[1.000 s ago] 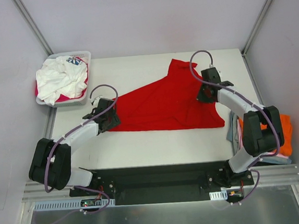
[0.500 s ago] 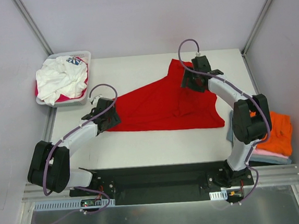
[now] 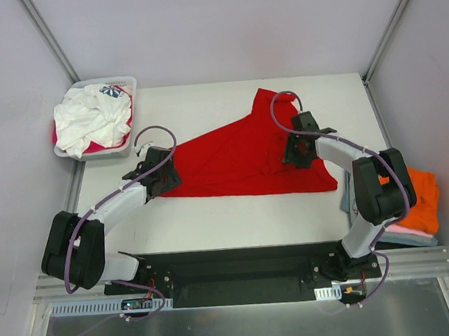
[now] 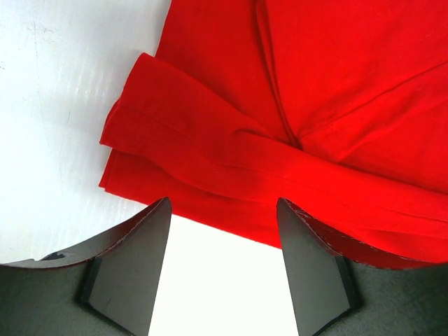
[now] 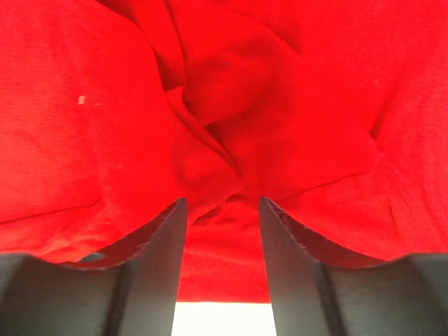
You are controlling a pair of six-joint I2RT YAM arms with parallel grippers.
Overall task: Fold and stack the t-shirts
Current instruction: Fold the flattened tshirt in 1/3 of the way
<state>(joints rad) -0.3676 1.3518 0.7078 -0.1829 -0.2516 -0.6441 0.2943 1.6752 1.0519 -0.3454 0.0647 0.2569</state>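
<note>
Top external view: the worktop (image 3: 213, 216) carries the red t-shirt (image 3: 224, 160) across its middle. The shirt lies mostly flat, with one sleeve pointing to the far edge and its right part doubled over into a crease. At the far left corner the slotted basket (image 3: 127, 84) holds a crumpled white t-shirt (image 3: 87, 121). Beside the worktop's near right corner an orange t-shirt (image 3: 425, 197) tops a small stack.

The left fingers (image 4: 133, 259) stand apart over bare worktop. The red shirt's layered left edge lies just past their tips, and nothing is held. The right fingers (image 5: 154, 252) are low over the doubled cloth, set narrower, with a pucker of red fabric at their tips. They do not pinch it yet.

The step in hand looks like the first fold of the red shirt, with the right side brought inward. Next, the right fingers probably need to close on the red cloth under them. Then the left fingers would take the left edge and carry it across, keeping both layers together.
</note>
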